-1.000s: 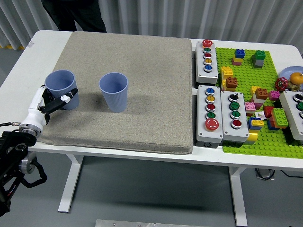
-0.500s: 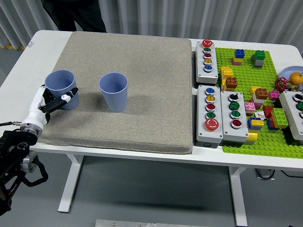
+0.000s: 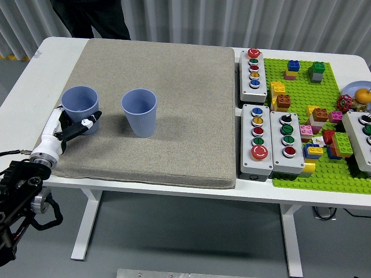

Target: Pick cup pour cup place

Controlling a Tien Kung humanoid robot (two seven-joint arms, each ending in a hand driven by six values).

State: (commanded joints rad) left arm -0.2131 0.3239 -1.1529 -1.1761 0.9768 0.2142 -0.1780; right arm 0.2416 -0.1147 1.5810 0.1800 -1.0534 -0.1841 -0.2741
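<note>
Gripping left cup [image 3: 80, 108] with curled left hand [image 3: 71, 125], 2nd cup [image 3: 139, 112] just beside on mat [image 3: 185, 116], button boxes [image 3: 264, 139] well right.

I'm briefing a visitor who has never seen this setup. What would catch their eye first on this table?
Probably the two blue cups: the left cup stands on the grey mat with the robot's left hand closed around its base, and the second cup stands free just to its right. Next, the bright green brick plate at the table's right, crowded with coloured blocks, beside the grey button boxes.
</note>
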